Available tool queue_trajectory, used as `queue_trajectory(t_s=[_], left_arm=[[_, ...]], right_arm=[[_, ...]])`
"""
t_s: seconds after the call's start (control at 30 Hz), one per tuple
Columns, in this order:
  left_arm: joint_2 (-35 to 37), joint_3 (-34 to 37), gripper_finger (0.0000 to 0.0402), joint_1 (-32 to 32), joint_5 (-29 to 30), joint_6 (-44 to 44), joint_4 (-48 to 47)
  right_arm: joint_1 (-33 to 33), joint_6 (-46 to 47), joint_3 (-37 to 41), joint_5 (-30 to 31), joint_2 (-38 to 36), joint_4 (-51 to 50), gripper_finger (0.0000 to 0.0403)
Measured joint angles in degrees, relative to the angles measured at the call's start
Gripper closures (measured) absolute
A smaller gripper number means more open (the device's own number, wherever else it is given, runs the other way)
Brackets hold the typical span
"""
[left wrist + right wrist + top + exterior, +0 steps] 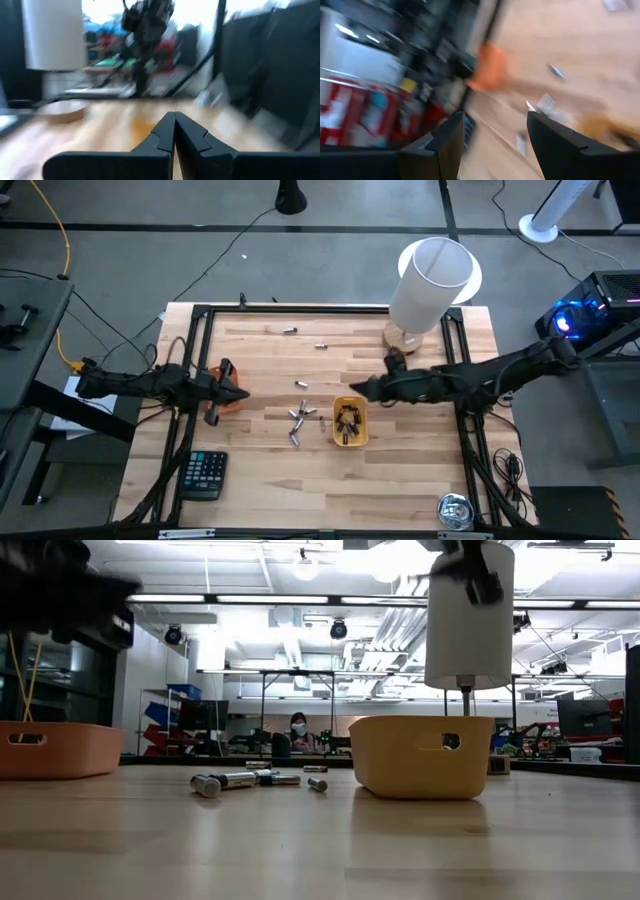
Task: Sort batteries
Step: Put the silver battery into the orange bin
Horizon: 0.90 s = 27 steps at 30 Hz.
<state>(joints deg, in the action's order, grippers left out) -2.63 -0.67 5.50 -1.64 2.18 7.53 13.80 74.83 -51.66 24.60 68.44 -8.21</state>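
Note:
Several batteries [299, 421] lie loose on the wooden table, left of the yellow tray [362, 438]; in the low view they lie on their sides [240, 780]. More batteries [347, 424] lie inside the yellow tray. Single batteries lie farther back [300, 384] [321, 346] [290, 330]. My right gripper [352, 388] hangs open above the yellow tray's far edge, with nothing between its fingers [495, 120]. My left gripper [240, 393] is shut and empty [174, 131], held level at the orange tray [228, 404] near the table's left edge.
A black calculator [203, 475] lies at the near left. A tall white cylinder on a round base [430, 285] stands at the far right. A shiny round thing [455, 511] sits at the near right corner. A person sits in the room behind [298, 728].

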Motion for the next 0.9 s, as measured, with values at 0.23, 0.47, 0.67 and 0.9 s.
queue_trajectory(t_s=[0.23, 0.47, 0.67, 0.9], left_arm=[[-4.59, -1.55, 0.0401, 0.18, 16.29, 19.42, 26.31], [-29.11, -18.08, 0.0401, -1.15, 16.78, 18.19, 22.69], [-50.62, -37.73, 0.0401, -1.31, 4.40, 6.22, -13.05], [-70.00, -43.68, 0.0391, -4.36, 2.96, -0.79, -19.79]], right_arm=[[2.86, -12.04, -0.02, 14.40, -6.35, 8.61, 0.0194], [-0.95, -16.54, -0.02, 17.82, -8.94, 2.90, 0.0194], [-6.85, -19.84, -0.02, 8.90, -11.31, -5.08, 0.0194], [-8.99, -23.22, -0.02, 3.87, -14.39, -16.00, 0.0194]])
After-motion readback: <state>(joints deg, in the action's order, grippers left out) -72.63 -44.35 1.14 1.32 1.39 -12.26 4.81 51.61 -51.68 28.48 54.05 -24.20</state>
